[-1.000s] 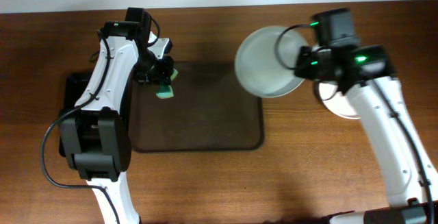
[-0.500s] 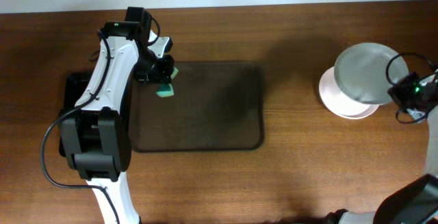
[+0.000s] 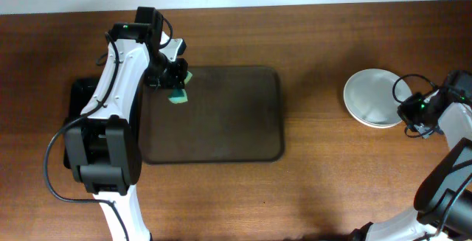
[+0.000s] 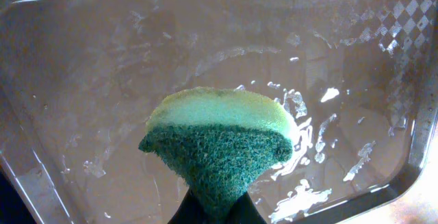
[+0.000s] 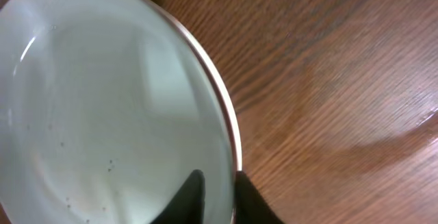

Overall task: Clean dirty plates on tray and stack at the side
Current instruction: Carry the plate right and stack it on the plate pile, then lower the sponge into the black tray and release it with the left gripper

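Swung plate [image 3: 374, 97] right since a second ago, down onto stack [image 3: 380, 124], well apart from tray [image 3: 221, 123] | letting go of its rim with right gripper [image 5: 215, 190] | clamping sponge [image 4: 219, 142] in left gripper [image 3: 175, 86] over tray | no plates on tray, so seemingly just release left.

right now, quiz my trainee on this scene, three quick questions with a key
1. True or false: the left gripper holds the sponge.
2. How many plates lie on the tray?
3. The right gripper straddles: A the tray's rim, B the top plate's rim, C the sponge.
Key: 1 true; 2 none; 3 B.
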Motion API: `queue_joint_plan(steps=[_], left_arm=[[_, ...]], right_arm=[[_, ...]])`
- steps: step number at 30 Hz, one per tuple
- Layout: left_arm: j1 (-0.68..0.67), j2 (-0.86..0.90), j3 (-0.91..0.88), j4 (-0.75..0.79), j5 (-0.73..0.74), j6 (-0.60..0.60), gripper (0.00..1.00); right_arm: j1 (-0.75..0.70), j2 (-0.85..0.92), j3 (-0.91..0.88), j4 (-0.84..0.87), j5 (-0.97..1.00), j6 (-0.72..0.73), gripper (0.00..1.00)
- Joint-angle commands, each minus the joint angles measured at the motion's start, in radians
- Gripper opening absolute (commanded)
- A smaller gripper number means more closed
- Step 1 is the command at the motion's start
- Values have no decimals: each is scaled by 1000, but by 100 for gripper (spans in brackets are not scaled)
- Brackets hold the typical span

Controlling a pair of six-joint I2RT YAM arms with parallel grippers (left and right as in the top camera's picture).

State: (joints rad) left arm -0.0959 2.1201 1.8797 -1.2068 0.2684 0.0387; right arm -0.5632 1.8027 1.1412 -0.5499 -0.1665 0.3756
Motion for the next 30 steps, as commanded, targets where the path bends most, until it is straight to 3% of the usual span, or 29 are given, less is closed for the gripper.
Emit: queue_joint_plan(steps=[1,2,4,9,12,14,17,20,23,30], left_arm=[[-2,7,-8,3,-2,19,0],[-2,7,-8,3,-2,19,1],[-2,7,-8,6,-2,19,0],[13,-10,121,-71,-3,19,1],[40,-68,257,-201,-79,17,0],[57,-143,276,-265,-193,-13,1],[93,-230,276,-350,-243,-27,0],[130,-276,275,-430,-245,-27,1],[168,-286,267,-474,-373,-87,0],[296,-286,26,-278,-400,-98,0]], right_arm=[[34,6,-4,12,-13,-5,40],[40,6,-4,16,-13,-6,56],[40,3,11,11,-36,-45,69],[69,-135,144,-164,-100,-92,77],[156,-246,196,-248,-100,-92,91],[244,-291,196,-262,-99,-91,93],[391,-280,195,-234,-85,-86,100],[504,-257,195,-198,-80,-79,99],[602,-247,195,-177,-80,-75,99],[710,-222,194,-175,-78,-76,99]])
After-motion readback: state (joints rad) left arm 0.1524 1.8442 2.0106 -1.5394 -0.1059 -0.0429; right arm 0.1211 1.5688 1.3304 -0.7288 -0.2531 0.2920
